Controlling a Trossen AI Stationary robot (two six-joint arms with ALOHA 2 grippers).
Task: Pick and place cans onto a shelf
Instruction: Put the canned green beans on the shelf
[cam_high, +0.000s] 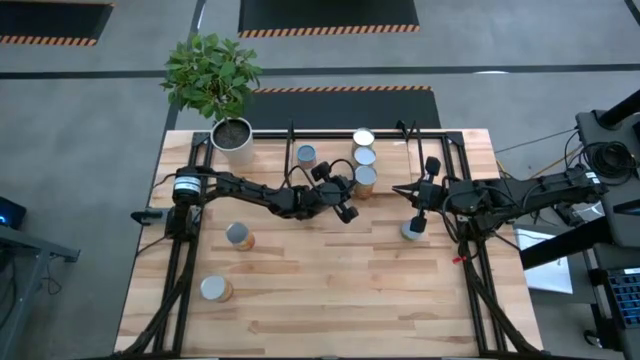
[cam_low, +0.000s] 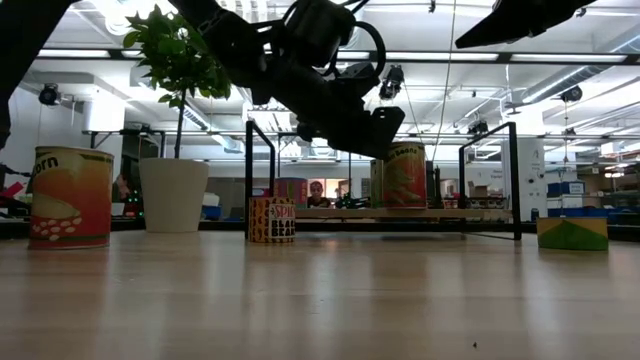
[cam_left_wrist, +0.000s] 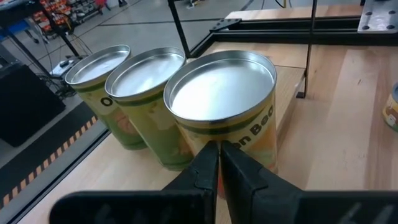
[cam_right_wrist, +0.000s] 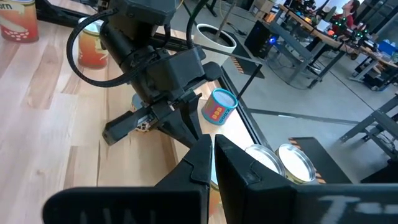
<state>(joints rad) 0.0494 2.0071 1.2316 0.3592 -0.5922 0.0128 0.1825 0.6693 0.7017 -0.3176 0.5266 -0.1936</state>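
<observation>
Left gripper (cam_high: 346, 197) sits at the shelf (cam_high: 330, 148) along the far edge of the bench, fingers pressed shut on nothing, tips just beside the nearest of three shelf cans (cam_left_wrist: 224, 102). Those three stand upright in a tight row, touching, toward the right end of the shelf. A fourth can (cam_high: 306, 155) stands apart on the shelf, nearer the pot (cam_high: 232, 137) at the far left corner. Right gripper (cam_high: 418, 214) is also closed and empty, hovering well above a loose can (cam_high: 413, 231) near the right edge of the bench. Two more loose cans (cam_high: 238, 236) stand near the left edge, one mid-bench, one toward the near left corner. Looks like the row can is already placed and the next pick is the can under the right gripper, so roughly half the job is done. To do it well: open the right jaws wide before dropping. Centre them over the round top, come straight down and close on the sides below the rim. Lift clear of the bench before swinging over. The left arm should back straight away from the row without brushing the nearest can, since the three touch and one knock could shift them all. It also crowds the free shelf space, so clear it first. Set the new can upright on bare board between the row and the lone can.
</observation>
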